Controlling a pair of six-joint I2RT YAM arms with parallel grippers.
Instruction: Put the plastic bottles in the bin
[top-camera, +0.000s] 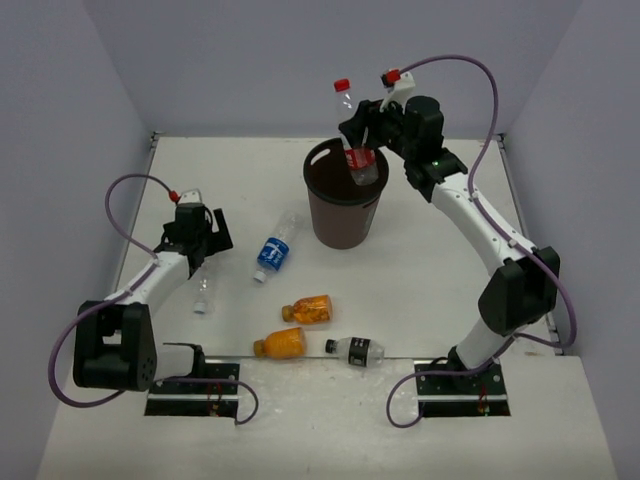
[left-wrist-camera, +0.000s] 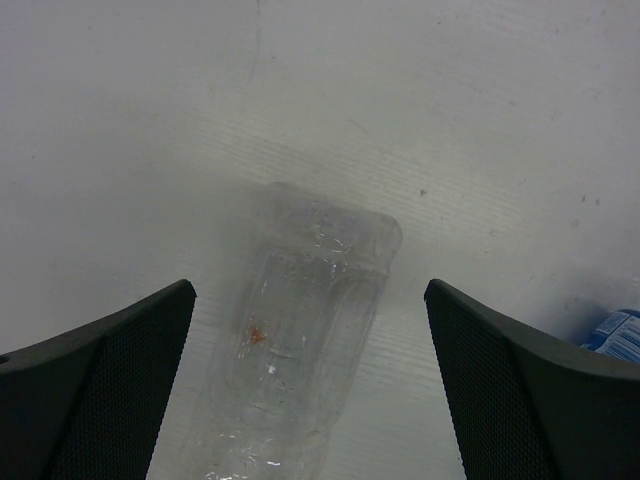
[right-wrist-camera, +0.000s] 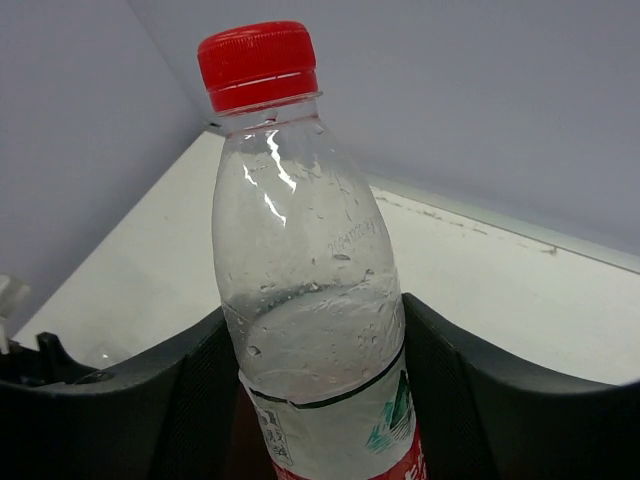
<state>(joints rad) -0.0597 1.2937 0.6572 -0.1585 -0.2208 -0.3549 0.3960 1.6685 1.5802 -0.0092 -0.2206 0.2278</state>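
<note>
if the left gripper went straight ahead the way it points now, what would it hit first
The plain clear bottle, lying on the table dead ahead of the open left gripper. How near it is, the picture does not settle.

Bottle (top-camera: 362, 163) above bin (top-camera: 340, 222); bin on table (top-camera: 420, 290), far centre.

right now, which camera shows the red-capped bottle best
The right wrist view: the red-capped bottle fills the frame, cap sharp, label partly cut off, clamped in the right end effector. Top external shows it small, over the bin. Left wrist doesn't show it.
</note>
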